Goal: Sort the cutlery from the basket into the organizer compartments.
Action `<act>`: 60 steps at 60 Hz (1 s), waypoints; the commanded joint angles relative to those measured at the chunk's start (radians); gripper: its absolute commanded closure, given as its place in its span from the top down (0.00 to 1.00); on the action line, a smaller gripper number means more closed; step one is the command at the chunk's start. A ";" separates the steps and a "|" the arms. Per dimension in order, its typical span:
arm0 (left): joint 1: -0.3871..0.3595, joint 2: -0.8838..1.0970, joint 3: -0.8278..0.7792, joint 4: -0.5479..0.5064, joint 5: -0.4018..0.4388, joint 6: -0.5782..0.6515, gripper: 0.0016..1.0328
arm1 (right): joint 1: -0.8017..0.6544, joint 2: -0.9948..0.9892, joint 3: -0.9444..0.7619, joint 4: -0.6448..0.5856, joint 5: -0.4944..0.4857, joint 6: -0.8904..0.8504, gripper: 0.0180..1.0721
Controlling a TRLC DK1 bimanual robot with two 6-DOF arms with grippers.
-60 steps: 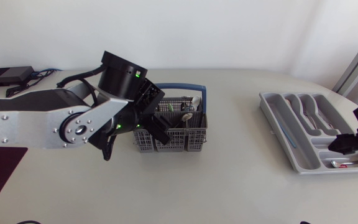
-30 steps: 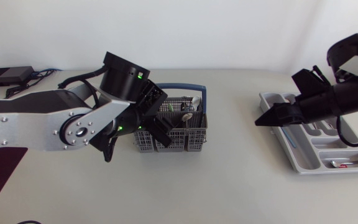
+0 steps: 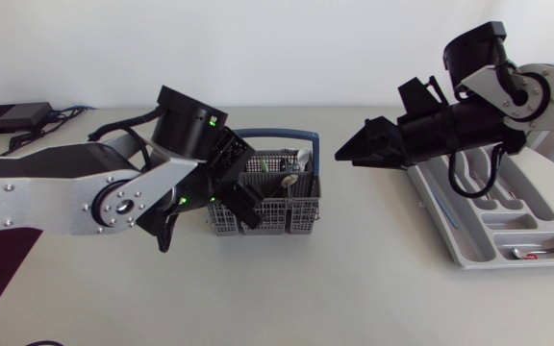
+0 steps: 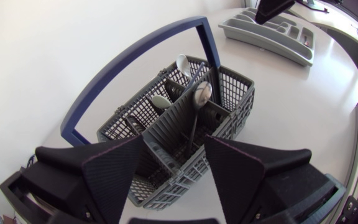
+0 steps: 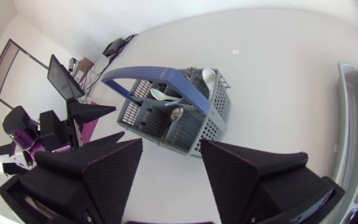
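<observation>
the left gripper (image 4: 174,146), spread, sits at the 9 o'clock side of the basket (image 4: 241,99) mid-surface, the right gripper (image 5: 169,146), spread too, at its 3 o'clock; both reaching in could clash or tip the cutlery (image 4: 201,93) out.

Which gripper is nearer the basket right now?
Left. The left gripper is at the basket's edge; the right gripper hangs apart, between basket and organizer.

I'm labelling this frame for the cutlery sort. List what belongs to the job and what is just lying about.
Job: grey cutlery basket with blue handle; spoons standing in it; grey organizer tray; cutlery already in the tray.
Lying about: black box and its cables at the table's far left corner.
</observation>
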 commanded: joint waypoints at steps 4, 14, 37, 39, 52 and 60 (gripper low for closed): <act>0.012 -0.005 -0.025 0.017 0.005 0.025 0.66 | 0.078 0.069 0.024 0.041 0.049 0.112 0.65; 0.020 0.003 -0.025 0.023 0.008 0.032 0.66 | 0.145 0.135 0.053 0.064 0.109 0.176 0.65; 0.058 0.035 -0.025 0.052 0.034 0.049 0.66 | 0.297 0.256 0.122 0.085 0.361 0.293 0.63; 0.060 0.041 -0.027 0.055 0.035 0.049 0.66 | 0.302 0.264 0.124 0.095 0.370 0.310 0.58; 0.072 0.050 -0.031 0.072 0.045 0.054 0.66 | 0.329 0.333 0.150 0.130 0.444 0.374 0.57; 0.081 0.050 -0.042 0.083 0.054 0.058 0.66 | 0.341 0.359 0.165 0.138 0.483 0.388 0.57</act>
